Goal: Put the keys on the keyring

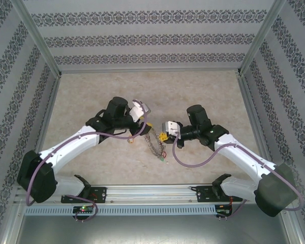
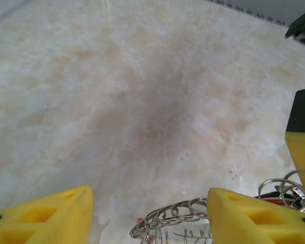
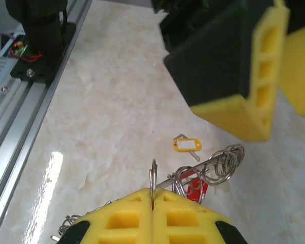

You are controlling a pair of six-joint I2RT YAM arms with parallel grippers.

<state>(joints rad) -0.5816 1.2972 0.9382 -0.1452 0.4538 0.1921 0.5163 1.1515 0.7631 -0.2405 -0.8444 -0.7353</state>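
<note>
The keyring point(image 1: 155, 146) is a silver hoop fringed with small rings, hanging between the two grippers at mid-table. My right gripper point(image 3: 152, 195) is shut on a thin edge-on loop of the keyring point(image 3: 153, 175). A wire with several small rings point(image 3: 226, 162) and a red tag point(image 3: 195, 188) runs off to its right. A yellow-tagged key point(image 3: 187, 145) lies loose on the table just beyond. My left gripper point(image 2: 150, 203) is open, its yellow fingers point(image 2: 244, 216) straddling a row of small rings point(image 2: 178, 213) on the hoop's rim. In the top view the left gripper point(image 1: 144, 126) and right gripper point(image 1: 165, 136) almost meet.
The pale marble table point(image 1: 91, 96) is walled by patterned panels point(image 1: 142, 40) on three sides. An aluminium rail point(image 1: 152, 193) with both arm bases runs along the near edge. The left gripper's finger point(image 3: 244, 76) looms close above the right one.
</note>
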